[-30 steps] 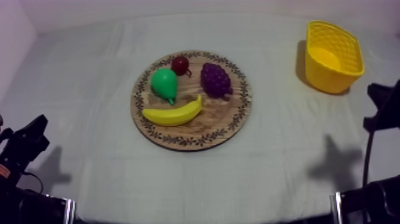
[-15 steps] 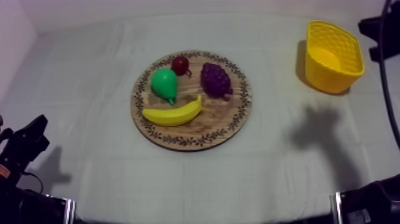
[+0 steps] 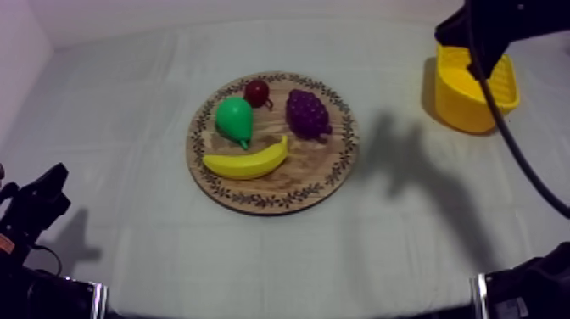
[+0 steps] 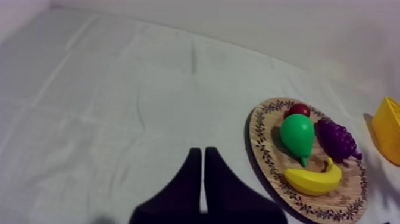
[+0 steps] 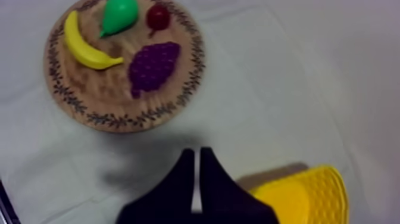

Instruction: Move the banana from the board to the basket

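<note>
One wooden board [image 3: 326,180] holds four toys: banana [image 3: 248,161], pear [image 3: 234,119], grapes [image 3: 307,113], small red fruit [image 3: 257,92]. One yellow basket [image 3: 462,106] sits far right. My left end effector [image 4: 202,152] and right end effector [image 5: 197,153] are far apart.

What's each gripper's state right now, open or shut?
Left gripper: shut, holding nothing.
Right gripper: shut, holding nothing.

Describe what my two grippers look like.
Both are plain black. The left gripper has two smooth fingers tapering to narrow tips from a wider black base; the right gripper looks the same. No markings show on either.
</note>
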Action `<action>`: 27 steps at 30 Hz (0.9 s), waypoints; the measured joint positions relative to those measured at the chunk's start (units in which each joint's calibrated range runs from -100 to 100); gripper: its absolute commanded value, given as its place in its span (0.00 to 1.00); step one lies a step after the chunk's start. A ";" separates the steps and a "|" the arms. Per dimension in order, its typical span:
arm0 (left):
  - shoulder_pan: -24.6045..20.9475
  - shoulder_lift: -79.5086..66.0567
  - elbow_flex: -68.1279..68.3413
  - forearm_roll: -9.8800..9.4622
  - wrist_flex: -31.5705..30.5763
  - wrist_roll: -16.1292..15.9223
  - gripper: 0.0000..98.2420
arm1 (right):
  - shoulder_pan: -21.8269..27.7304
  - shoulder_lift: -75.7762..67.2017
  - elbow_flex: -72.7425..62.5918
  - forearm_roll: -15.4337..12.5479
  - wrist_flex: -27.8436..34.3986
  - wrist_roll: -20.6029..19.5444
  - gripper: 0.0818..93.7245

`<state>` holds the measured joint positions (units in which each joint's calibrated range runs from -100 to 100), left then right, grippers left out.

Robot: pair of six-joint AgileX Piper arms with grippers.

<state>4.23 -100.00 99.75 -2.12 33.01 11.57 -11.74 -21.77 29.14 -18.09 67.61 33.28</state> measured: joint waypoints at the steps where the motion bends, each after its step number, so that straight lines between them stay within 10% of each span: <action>1: 0.00 0.00 0.00 0.00 0.00 0.00 0.00 | -0.90 1.21 -0.47 0.06 0.26 0.16 0.04; 9: 0.00 0.00 0.00 0.00 0.00 0.00 0.00 | -7.50 9.42 -4.07 0.08 -0.25 1.28 0.10; 19: 0.00 0.00 0.00 0.00 0.00 0.00 0.00 | -13.56 17.68 -7.64 -0.60 -2.41 1.23 0.56; 27: 0.00 0.00 0.00 0.00 0.10 0.00 0.00 | -17.61 24.94 -11.42 -0.60 -3.28 2.05 0.62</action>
<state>4.23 -100.00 99.75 -2.12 33.12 11.57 -29.35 3.17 17.72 -18.68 64.33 35.33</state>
